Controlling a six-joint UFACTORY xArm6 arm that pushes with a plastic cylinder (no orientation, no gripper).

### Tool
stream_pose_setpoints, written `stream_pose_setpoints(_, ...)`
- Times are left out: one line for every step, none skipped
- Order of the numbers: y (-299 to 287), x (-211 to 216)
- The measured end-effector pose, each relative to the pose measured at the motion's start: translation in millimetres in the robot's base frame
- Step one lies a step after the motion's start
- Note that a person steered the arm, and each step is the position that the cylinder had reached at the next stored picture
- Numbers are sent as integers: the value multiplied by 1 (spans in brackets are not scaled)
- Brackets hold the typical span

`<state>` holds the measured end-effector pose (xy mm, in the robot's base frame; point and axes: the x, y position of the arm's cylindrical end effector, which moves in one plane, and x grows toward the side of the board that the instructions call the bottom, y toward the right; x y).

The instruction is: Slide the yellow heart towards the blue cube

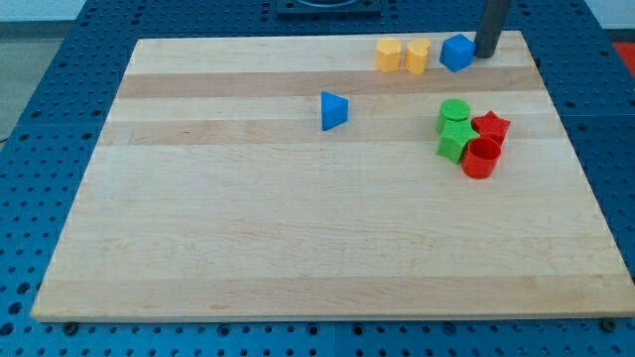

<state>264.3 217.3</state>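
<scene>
Item: yellow heart (pixel 418 57), just beside blue cube (pixel 456 53), board's 1 o'clock.
No pincer fitted; my tip (pixel 487 56) stands at the cube's 3 o'clock: push from there and you risk shoving the cube into the heart.

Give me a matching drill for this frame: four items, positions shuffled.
Items:
1. my tip
2. blue triangular block
3. blue cube
4. red star

Positions:
A. alone, near the board's middle
B. just to the view's right of the two yellow blocks
C. in the green and red cluster at the view's right
D. at the view's top edge, right beside the blue cube

Pairs: 1-D, 2-A, 3-B, 4-C
</scene>
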Motion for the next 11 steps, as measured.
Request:
stream_pose_setpoints(1, 64)
stream_pose_setpoints(33, 28)
stream_pose_setpoints(25, -48)
stream_pose_setpoints(7, -73)
stream_pose_setpoints(-26, -71)
stream_pose_setpoints(-86, -57)
stream_pose_setpoints(-86, -41)
stream_pose_setpoints(-65, -29)
stream_pose_setpoints(-57, -22)
stream_pose_setpoints(-60, 31)
stream_pose_setpoints(-64, 75)
